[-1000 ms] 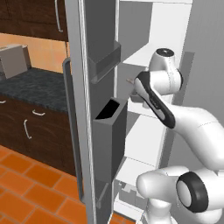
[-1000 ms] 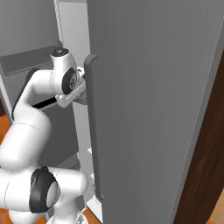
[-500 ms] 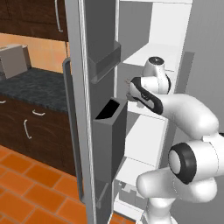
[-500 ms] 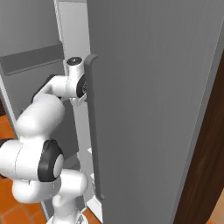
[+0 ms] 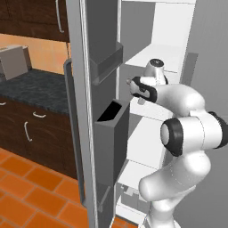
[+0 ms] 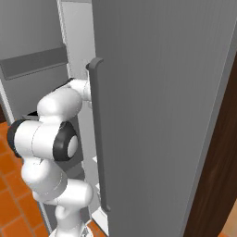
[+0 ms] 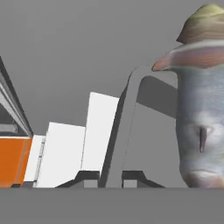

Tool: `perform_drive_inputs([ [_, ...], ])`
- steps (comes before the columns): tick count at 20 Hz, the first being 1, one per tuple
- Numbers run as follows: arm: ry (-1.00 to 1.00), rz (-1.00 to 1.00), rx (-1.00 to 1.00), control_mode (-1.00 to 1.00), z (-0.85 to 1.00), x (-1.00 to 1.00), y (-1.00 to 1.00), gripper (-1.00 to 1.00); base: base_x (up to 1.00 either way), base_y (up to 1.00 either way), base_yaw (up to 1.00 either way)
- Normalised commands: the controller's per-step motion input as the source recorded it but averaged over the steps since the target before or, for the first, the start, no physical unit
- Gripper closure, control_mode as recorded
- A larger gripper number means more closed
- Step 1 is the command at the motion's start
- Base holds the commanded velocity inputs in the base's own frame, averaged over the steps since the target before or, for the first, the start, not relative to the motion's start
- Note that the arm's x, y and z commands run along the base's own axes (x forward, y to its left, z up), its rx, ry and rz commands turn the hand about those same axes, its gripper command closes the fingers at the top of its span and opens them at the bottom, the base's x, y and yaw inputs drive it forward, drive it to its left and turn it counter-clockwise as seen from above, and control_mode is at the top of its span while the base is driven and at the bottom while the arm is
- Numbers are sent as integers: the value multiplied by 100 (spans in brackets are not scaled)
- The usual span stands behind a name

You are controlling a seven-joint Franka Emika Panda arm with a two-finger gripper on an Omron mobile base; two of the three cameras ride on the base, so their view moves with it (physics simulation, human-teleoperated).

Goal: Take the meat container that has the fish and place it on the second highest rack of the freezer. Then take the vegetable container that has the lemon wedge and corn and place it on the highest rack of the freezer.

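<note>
While the freezer (image 5: pixel 151 53) stands open, the gripper (image 5: pixel 130 83) is seen between its shelves, jaws clenched on a grey container's rim. A greyish fish-like shape (image 7: pixel 202 127) looms alongside. Setting the container down on the rack is judged next, requiring a move further in.

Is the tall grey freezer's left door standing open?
Yes, the freezer's left door is swung out in the left base view, baring the white shelves behind it.
</note>
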Motion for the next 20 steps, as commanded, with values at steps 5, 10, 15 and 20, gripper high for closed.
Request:
perform_drive_inputs([
  [5,2,0,0,-100,-19,71,4,100,0,0,0],
  [10,4,0,0,-100,-59,38,4,100,0,0,0],
  [15,2,0,0,-100,-50,11,8,100,0,0,0],
  [20,0,0,0,-100,0,83,0,100,0,0,0],
])
